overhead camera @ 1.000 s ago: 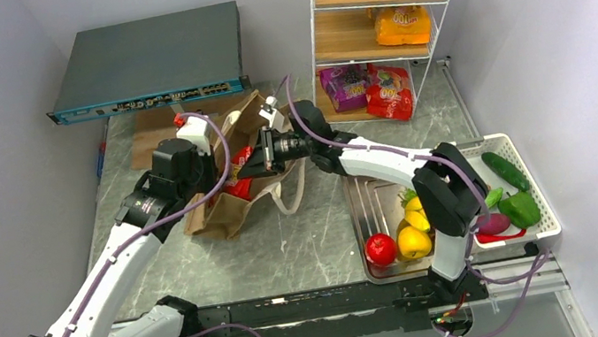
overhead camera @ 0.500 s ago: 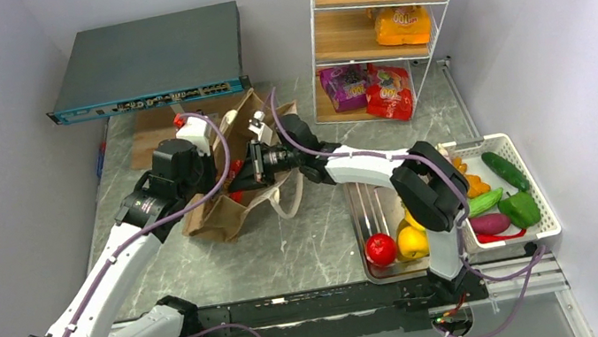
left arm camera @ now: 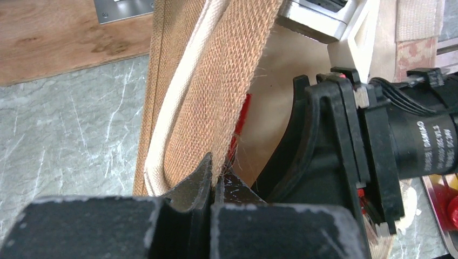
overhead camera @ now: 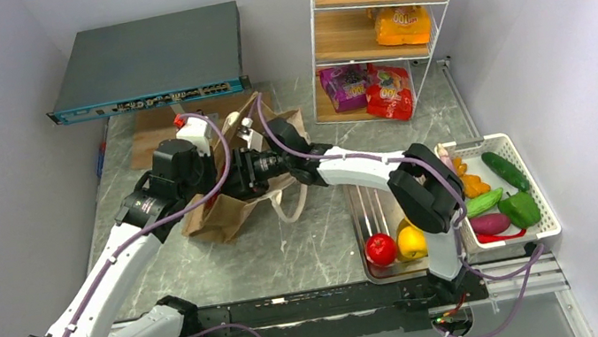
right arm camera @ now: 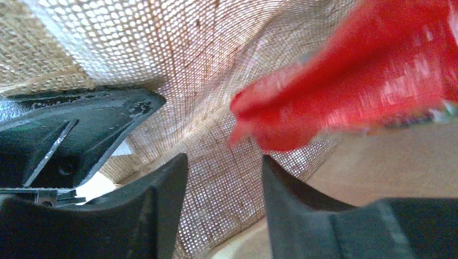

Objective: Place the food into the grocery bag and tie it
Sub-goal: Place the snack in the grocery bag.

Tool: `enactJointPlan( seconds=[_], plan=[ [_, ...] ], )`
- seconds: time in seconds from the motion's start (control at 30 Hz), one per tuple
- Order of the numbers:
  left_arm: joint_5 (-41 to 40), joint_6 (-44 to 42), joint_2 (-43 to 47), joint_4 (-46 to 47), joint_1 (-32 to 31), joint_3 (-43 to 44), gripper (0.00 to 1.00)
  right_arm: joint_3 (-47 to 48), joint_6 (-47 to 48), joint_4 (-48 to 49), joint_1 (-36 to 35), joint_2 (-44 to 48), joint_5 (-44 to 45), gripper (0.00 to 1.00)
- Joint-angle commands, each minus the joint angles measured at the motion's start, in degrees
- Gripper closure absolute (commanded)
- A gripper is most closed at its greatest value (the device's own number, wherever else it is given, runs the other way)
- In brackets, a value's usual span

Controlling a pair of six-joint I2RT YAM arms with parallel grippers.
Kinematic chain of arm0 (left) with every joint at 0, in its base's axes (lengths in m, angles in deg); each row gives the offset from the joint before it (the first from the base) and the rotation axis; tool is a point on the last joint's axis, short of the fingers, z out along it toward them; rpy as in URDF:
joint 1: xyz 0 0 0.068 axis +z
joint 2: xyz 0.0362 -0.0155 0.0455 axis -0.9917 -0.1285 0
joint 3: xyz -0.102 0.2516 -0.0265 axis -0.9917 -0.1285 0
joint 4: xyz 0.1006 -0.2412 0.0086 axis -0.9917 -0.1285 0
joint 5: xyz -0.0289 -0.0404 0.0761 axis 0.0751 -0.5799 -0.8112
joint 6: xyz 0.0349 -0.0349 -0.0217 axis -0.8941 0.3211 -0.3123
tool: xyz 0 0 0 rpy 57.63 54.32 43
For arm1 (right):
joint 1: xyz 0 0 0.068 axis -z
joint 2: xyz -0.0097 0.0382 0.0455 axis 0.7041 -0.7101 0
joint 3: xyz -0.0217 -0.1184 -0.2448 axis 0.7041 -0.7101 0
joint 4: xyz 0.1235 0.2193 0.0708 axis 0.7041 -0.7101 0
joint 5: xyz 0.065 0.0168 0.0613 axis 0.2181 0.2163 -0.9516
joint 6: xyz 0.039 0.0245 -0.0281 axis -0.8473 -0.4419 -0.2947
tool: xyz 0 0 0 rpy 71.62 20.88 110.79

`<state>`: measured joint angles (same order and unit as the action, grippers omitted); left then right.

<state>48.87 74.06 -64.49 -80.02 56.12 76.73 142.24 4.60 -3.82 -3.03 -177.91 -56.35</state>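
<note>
Left hand (left arm camera: 215, 175) clamped on the rim of the grocery bag (overhead camera: 226, 215); right hand (right arm camera: 224, 162) parted inside it.
Nearest on the grey marbled desk (overhead camera: 290, 250), a red apple (overhead camera: 380, 248) is seen in a metal tray (overhead camera: 363, 203), beside a white basket (overhead camera: 497, 139) with a cucumber (overhead camera: 506, 169). At mid-desk the bag is slumped; a blurred red packet (right arm camera: 351, 81) is seen just beyond the right hand, ungripped. Farthest, a wire shelf (overhead camera: 382, 31) with snack packets (overhead camera: 388, 91) is set against pale walls.

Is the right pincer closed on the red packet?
No: the right pincer is open, and the red packet lies beyond it, not between its jaws.
</note>
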Motion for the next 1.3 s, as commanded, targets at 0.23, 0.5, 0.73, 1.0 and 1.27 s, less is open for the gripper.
enactJointPlan(
  seconds=[0.23,0.5,0.73,1.0,1.27],
  plan=[
    [0.0,-0.4,0.4,1.5,-0.2,1.7,1.0,8.3,15.2,-22.8,-0.9,10.8,11.2,0.29],
    [0.1,-0.4,0.5,1.5,-0.2,1.7,1.0,12.8,24.2,-38.4,-0.8,19.8,23.6,0.2],
    [0.2,-0.3,0.6,1.5,-0.3,1.7,1.0,13.7,28.9,-45.4,-0.6,28.7,37.7,0.08],
    [0.1,-0.4,0.5,1.5,-0.6,1.7,1.0,7.9,31.3,-42.6,0.7,40.4,49.9,0.0],
    [0.1,-0.4,0.6,1.5,-1.0,1.7,1.0,0.1,34.2,-40.9,0.9,49.2,64.2,0.0]
  ],
)
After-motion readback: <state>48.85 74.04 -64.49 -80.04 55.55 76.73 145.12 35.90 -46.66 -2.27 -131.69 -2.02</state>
